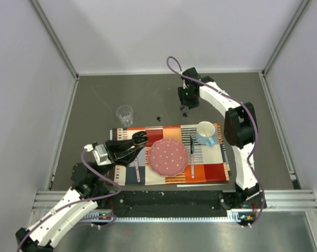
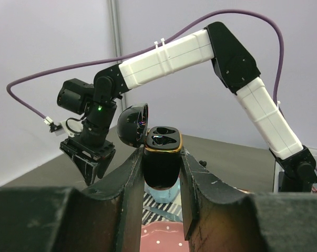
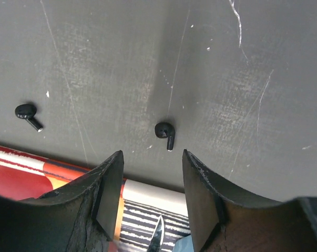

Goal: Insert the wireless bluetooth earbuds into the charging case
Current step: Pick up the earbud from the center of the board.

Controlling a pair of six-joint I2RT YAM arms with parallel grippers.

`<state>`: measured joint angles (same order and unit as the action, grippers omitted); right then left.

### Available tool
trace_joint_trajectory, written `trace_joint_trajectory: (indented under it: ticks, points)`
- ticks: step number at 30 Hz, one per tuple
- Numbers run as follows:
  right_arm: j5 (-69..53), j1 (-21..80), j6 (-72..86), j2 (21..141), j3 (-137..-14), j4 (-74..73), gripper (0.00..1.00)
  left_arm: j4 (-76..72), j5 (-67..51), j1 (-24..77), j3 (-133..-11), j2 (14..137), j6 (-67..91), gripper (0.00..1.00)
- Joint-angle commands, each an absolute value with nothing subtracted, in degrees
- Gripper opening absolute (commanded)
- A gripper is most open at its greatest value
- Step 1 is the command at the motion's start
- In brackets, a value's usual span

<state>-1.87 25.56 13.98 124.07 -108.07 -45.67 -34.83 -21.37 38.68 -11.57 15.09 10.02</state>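
Observation:
My left gripper (image 2: 162, 169) is shut on the charging case (image 2: 162, 157), a small black case held upright with its hinged lid (image 2: 132, 126) swung open to the left. In the top view the case (image 1: 140, 138) hangs over the left end of the placemat. Two tiny black earbuds lie on the grey table beyond the mat: one (image 3: 165, 131) just ahead of my right gripper (image 3: 152, 157), the other (image 3: 26, 112) further left. In the top view the nearer earbud (image 1: 185, 114) lies under my right gripper (image 1: 185, 107) and the other earbud (image 1: 159, 118) lies to its left. The right jaws stand apart, with nothing between them.
A striped placemat (image 1: 216, 170) carries a pink dotted plate (image 1: 169, 157), a blue mug (image 1: 206, 133), a knife (image 1: 192, 155) and a pink utensil (image 1: 137, 172). A clear glass (image 1: 125, 114) stands on the table behind the mat's left end. Walls enclose three sides.

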Motion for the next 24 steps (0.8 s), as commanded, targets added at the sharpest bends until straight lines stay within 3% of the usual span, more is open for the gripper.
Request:
trace_joint_trajectory:
  ticks: [1,24]
  points:
    - [-2.4,25.3,12.3,126.4,-111.7,-47.0,0.47,-35.5,-21.0,38.6,-13.7,13.8,9.2,0.0]
    - [-1.2,25.2,10.5,133.4,-115.3,-49.7,0.4,-33.2,-21.0,38.5,-14.3,13.0,8.6,0.0]
